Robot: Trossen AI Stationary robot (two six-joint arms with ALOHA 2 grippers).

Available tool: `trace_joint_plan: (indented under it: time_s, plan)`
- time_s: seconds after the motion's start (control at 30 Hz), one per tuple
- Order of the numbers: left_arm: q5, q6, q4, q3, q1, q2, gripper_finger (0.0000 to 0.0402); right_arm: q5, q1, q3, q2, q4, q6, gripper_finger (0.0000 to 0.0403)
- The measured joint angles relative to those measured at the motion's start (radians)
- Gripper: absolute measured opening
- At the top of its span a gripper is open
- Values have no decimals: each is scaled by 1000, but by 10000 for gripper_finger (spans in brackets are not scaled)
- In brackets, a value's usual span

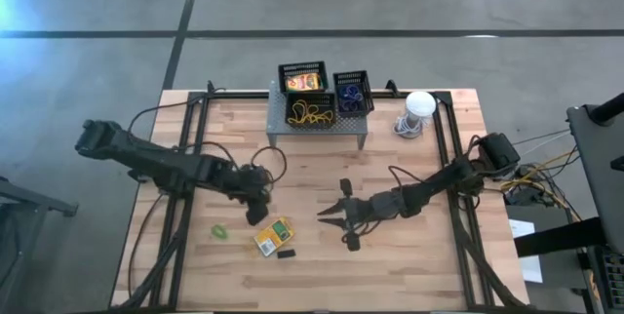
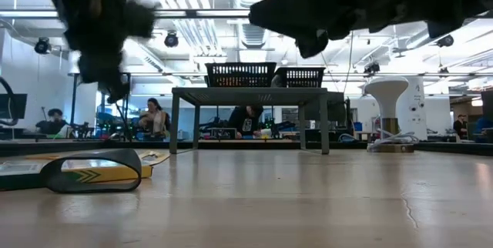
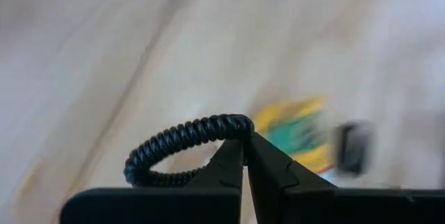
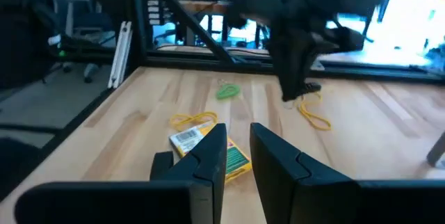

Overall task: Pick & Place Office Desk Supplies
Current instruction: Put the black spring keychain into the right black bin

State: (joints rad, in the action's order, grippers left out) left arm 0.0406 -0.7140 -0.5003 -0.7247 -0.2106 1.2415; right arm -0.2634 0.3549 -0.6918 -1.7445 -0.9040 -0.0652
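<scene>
**A thin loop pinched at the very tips, with a long way to travel**

The left gripper [image 3: 243, 156] hangs above the table near the front, its fingers pressed together on a black coiled band [image 3: 182, 144]. The left wrist view shows the loop caught only where the two tips meet, most of it sticking out free to one side. That looks to me like the weak point: a quick swing could make the springy loop slide out of the pinch and fall back to the wood.

Just beside that gripper lies a yellow crayon box [image 1: 273, 236] with a tiny black block [image 1: 287, 253] touching its front corner, a green band [image 1: 220, 229] a little farther left, and in the right wrist view a yellow band [image 4: 193, 119] beside the box. A low pass could nudge any of these.

The three black lattice baskets [image 1: 302, 81] stand on the grey perforated shelf [image 1: 318, 125] at the back, so the carry is long and must rise over the rims; a dangling loop could snag on the lattice.

The right gripper [image 1: 331, 213] waits mid-table, narrowly parted and holding nothing, close to the left arm's likely path, so a clash is possible
</scene>
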Motion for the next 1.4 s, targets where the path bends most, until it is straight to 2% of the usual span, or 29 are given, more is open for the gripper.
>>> trace_joint_plan:
  time_s: [0.2, 0.3, 0.43, 0.6, 0.7, 0.87, 1.0, 1.07, 1.27, 1.4]
  plan:
    - [4, 341, 528, 53, -46, 6, 12, 6, -58, -6, -36, -6, -171, 81]
    - [-10, 460, 683, 77, -50, 6, 11, 9, -86, -9, -39, -21, -221, 110]
    - [-12, 566, 799, 90, -50, 11, 11, 11, -111, -37, -39, -39, -203, 155]
    - [-27, 646, 860, 91, -50, 11, 11, 8, -121, -92, -39, -50, -22, 194]
    - [-97, 688, 871, 91, -50, 11, 11, -11, -122, -129, -39, -57, 76, 202]
    - [-203, 767, 870, 91, -49, 11, 11, -113, -123, -170, -39, -35, 227, 203]
    - [-244, 824, 864, 91, -45, 11, 11, -21, -124, -203, -39, -4, 333, 203]
    - [-244, 849, 863, 91, -36, 11, 11, 32, -128, -228, -38, 64, 358, 203]
    - [-244, 857, 837, 91, 14, 11, 11, 36, -175, -306, -9, 346, 337, 203]
    - [-244, 828, 819, 91, 34, 11, 11, 116, -186, -372, 20, 556, 324, 203]
